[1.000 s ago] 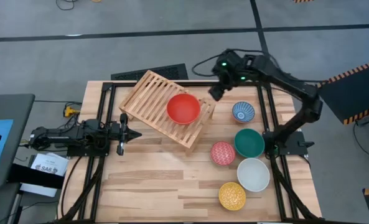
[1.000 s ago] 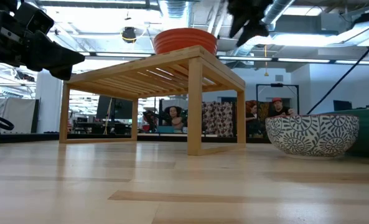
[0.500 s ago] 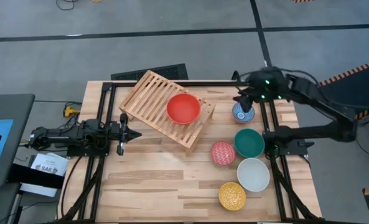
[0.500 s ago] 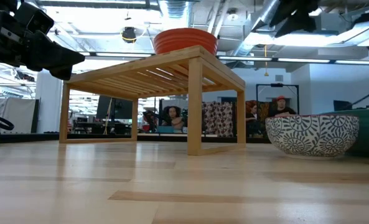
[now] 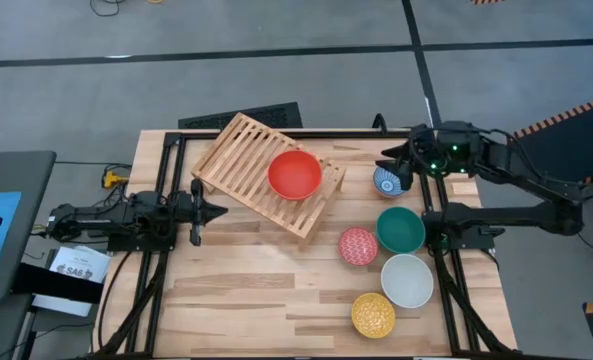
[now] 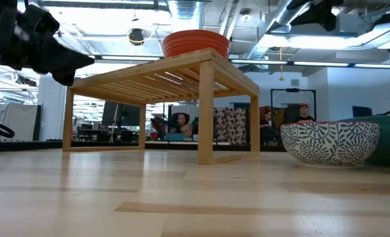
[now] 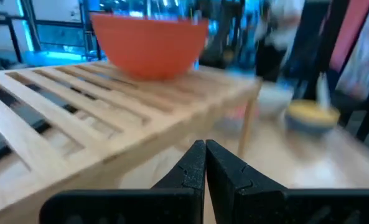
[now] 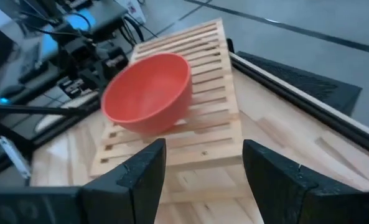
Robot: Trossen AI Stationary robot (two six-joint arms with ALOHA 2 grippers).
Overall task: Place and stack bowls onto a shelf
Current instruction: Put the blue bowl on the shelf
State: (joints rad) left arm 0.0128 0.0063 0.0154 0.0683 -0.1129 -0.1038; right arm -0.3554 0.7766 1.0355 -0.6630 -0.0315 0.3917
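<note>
Blue-white patterned bowl on the table just right of the shelf, under the right gripper, fingers part open.

Red bowl already on the shelf. Left gripper pressed together, waiting left of the shelf. Risk: off-centre descent clipping the rim, tipping or skidding the bowl toward the teal bowl.

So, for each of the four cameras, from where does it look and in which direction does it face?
High view: above the table, straight down; both arms show, the left gripper beside the shelf, the right gripper over the blue-white bowl.
Low view: table height, level across, past the shelf into the room; dark arm parts at the top.
Left wrist view: toward the shelf's side; its closed fingers show.
Right wrist view: down on the shelf; open fingers show.
All four share the red bowl.
</note>
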